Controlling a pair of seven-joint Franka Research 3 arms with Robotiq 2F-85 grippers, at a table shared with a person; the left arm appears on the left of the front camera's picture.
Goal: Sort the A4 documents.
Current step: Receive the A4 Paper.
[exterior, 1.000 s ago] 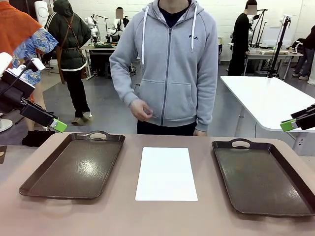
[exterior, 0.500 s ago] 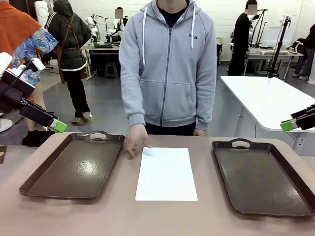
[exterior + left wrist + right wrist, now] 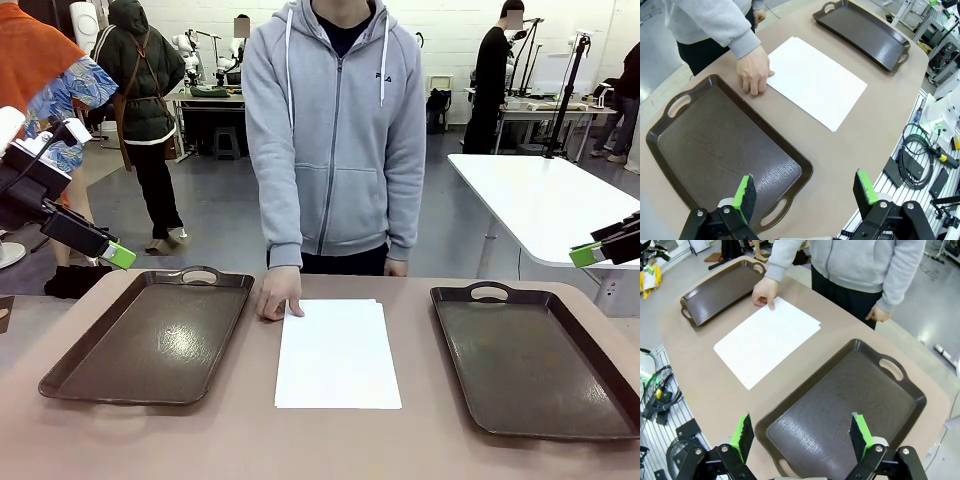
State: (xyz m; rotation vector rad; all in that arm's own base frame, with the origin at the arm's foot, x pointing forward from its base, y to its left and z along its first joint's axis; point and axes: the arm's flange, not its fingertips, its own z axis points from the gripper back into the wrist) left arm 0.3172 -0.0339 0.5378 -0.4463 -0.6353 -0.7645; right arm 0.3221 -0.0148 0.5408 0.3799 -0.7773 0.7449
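Your A4 documents [image 3: 338, 355], blank white sheets slightly fanned, lay mid-table, left tray [image 3: 150, 340] at 9 o'clock, right tray [image 3: 530, 360] at 3; a person's hand [image 3: 278, 294] touched their 11 o'clock corner. Your left gripper [image 3: 805, 190] and right gripper [image 3: 802, 432] hung wide open, empty.

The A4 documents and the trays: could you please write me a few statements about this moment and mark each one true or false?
1. The A4 documents lie on the table between the left tray and the right tray. True.
2. The person's hand rests at the stack's far corner, the one nearest the left tray. True.
3. One sheet already lies in the right tray. False: the sheets are all on the table.
4. The left end effector is shut on a sheet. False: it is open and holds nothing.
5. The right end effector is open. True.
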